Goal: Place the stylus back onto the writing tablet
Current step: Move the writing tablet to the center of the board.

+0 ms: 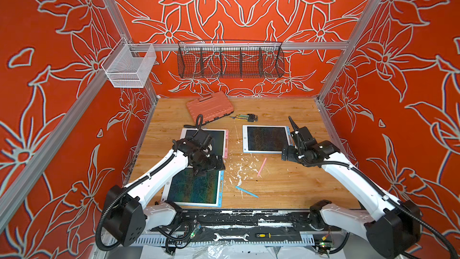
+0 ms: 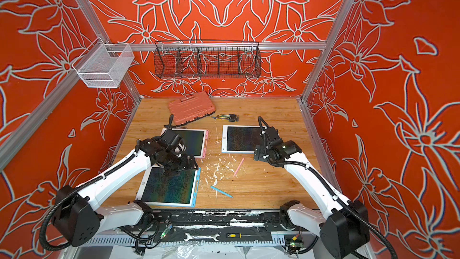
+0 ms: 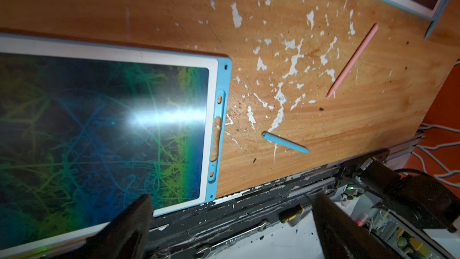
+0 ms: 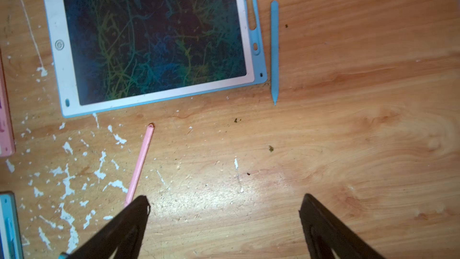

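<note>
table (image 1: 286,185): bears everything below
near tablet (image 1: 193,189): front left
far left tablet (image 1: 219,140): behind near tablet
far right tablet (image 1: 265,138): right of far left tablet, apart
middle stylus (image 1: 261,167): before far right tablet
front stylus (image 1: 247,192): right of near tablet
side stylus (image 4: 274,51): just beside far right tablet's right edge
case (image 1: 209,107): back, behind far left tablet

table (image 1: 298,183) (white-flecked) | pink tablet (image 1: 219,139) | near blue tablet (image 1: 194,190) | far blue tablet (image 1: 266,138) | pink stylus (image 1: 261,167) | blue stylus (image 1: 247,192) | orange case (image 1: 209,107)

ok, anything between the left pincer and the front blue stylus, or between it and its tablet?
Nothing visible. The front blue stylus lies alone on the table beside the front tablet; only paint flecks between. The left pincer is open over the tablet's corner.
</note>
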You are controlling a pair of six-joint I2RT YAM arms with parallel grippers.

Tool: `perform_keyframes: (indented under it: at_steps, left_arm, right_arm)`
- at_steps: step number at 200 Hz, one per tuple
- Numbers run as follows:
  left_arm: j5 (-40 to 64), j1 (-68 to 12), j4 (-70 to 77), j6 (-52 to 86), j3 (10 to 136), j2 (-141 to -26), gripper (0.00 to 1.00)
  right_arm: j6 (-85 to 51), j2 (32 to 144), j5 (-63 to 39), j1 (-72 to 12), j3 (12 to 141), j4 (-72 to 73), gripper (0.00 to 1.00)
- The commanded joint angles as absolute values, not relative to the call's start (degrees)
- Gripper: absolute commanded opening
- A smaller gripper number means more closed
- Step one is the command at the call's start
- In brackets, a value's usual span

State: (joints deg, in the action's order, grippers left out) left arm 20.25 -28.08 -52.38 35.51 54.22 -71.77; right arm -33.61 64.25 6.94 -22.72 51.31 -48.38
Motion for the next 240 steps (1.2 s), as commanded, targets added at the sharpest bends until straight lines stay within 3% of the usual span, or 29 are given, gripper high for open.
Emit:
perform_keyframes:
  at_steps: [1, 58, 125, 165, 240]
  left_arm:
    - [22.39, -30.56, -52.91, 37.74, 53.18, -74.02, 0.97]
    - [21.94, -36.73, -47.01, 39.62, 54.12, -81.88, 0.91]
    - [20.34, -38.93, -45.25, 37.9, 56.64, -89.51, 0.64]
    - [18.97, -39.2, -45.95, 37.88, 57.47, -92.56, 0.55]
    - [15.33, -40.07, -48.33, 37.71, 58.43, -95.98, 0.47]
  right_arm:
    - [-34.97, 63.96, 4.29, -23.9, 49.37, -48.77, 0.97]
    - [-37.3, 64.65, 2.51, -27.71, 46.92, -45.85, 0.97]
    - [-34.67, 61.56, 2.51, -32.31, 44.43, -40.79, 0.97]
    - [-33.31, 56.83, 2.8, -33.94, 41.86, -37.68, 0.97]
    - [-32.84, 59.09, 1.86, -34.64, 42.66, -36.31, 0.97]
